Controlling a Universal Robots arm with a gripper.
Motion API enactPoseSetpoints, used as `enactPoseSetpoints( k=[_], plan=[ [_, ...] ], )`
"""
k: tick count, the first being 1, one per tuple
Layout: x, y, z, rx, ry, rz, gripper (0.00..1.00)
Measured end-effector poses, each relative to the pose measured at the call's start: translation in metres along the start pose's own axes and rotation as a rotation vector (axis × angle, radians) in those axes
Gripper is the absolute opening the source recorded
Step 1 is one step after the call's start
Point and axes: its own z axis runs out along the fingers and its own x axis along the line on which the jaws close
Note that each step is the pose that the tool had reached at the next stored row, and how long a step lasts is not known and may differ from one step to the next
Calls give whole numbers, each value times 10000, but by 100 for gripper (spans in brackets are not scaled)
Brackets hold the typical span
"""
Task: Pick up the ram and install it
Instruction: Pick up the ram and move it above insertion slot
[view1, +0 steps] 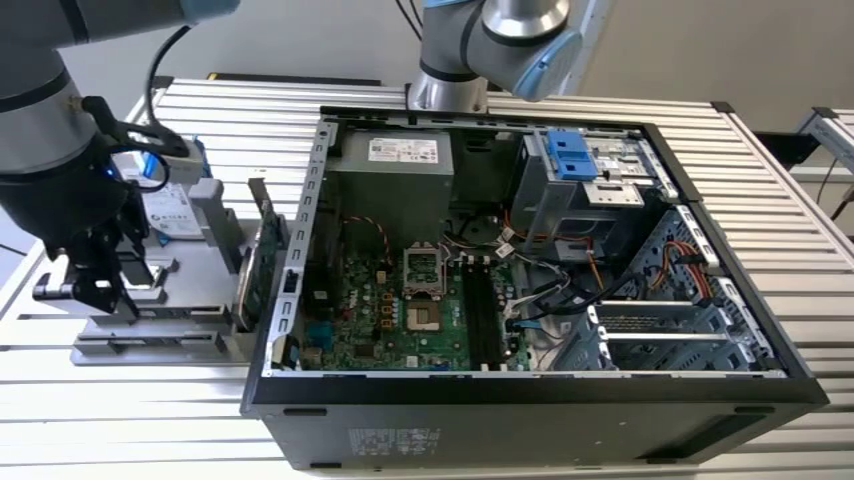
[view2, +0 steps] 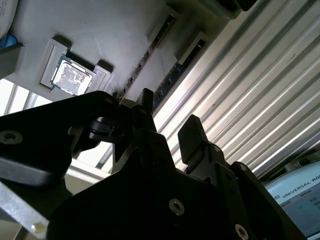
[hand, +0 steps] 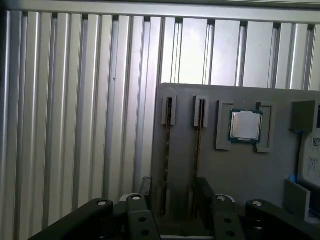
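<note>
Gripper (hand: 174, 183): fingers spread, pinching nothing, hanging over the grey tray (hand: 250, 175).
Tray holds: the ram (hand: 167, 145) on edge in a slot, a second stick (hand: 199, 145) just beside it, and a square chip (hand: 245, 125) in its pocket.
Edges: the tray's edge runs near the ram's slot, with the slatted table (hand: 75, 125) beyond.
Nearby: an open computer case (view1: 534, 420) just beside the tray, on the exterior view's right.

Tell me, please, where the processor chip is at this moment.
In the first wrist view the processor chip lies in a square recess of the grey holder; two narrow slots separate it from the ribbed tabletop.
</note>
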Motion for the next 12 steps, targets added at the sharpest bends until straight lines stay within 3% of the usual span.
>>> enactPoseSetpoints(
  k=[12],
  plan=[
    [-21, -4, 133, 28, 29, 2, 100]
  ],
)
